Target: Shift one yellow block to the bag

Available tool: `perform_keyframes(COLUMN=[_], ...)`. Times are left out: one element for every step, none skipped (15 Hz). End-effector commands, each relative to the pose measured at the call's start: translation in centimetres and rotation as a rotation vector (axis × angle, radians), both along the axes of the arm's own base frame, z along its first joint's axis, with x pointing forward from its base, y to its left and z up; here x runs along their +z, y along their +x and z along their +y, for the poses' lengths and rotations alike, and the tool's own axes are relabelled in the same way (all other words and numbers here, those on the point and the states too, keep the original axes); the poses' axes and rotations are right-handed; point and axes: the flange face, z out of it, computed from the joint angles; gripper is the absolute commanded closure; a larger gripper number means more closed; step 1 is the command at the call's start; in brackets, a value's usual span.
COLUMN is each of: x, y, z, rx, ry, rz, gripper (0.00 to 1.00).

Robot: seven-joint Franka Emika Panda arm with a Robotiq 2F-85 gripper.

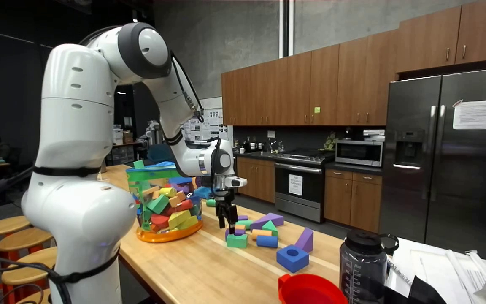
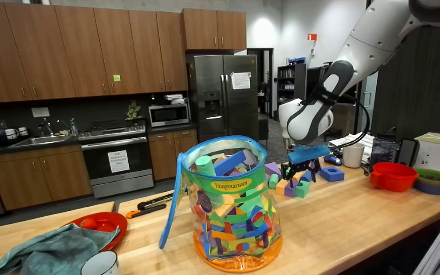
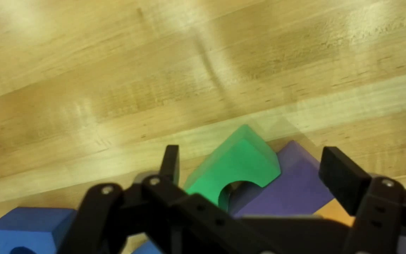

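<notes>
Black two-finger hand [image 3: 252,167] is spread; green arched block [image 3: 241,164] and purple rectangular block [image 3: 293,190] are framed in its gap, wrist view. Clear plastic bag [image 2: 230,185] with orange base is seen on wooden table [image 2: 338,221], yellow blocks [image 1: 179,218] visible through its wall.

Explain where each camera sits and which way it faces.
Exterior view: beside the arm, facing over the table toward cabinets; most of the arm and the tool show.
Exterior view: near the bag, facing past it toward the fridge; part of the arm and the tool show.
Wrist view: on the arm, facing down at a green block; only the tool shows.
Both exterior views share bag, arm, fridge.
</notes>
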Motion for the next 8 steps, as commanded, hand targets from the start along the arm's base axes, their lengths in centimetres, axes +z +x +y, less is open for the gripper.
perform_keyframes(x=[-0.6, -0.6, -0.6, -0.6, -0.7, -0.7, -0.9, -1.1], y=[1.5, 2.0, 2.4, 2.9, 3.2, 3.5, 3.7, 3.9], z=[-1.3, -1.6, -1.9, -2.2, -2.5, -2.9, -3.2, -3.5], rx=[0.0, 0.0, 0.0, -0.001, 0.0, -0.001, -0.005, -0.009], ry=[0.026, 0.027, 0.027, 0.029, 0.031, 0.031, 0.026, 0.02], rz=[-0.052, -0.076, -0.098, -0.119, -0.135, -0.148, -0.151, -0.155], gripper=[0.0, 0.0, 0.0, 0.0, 0.0, 0.0, 0.0, 0.0])
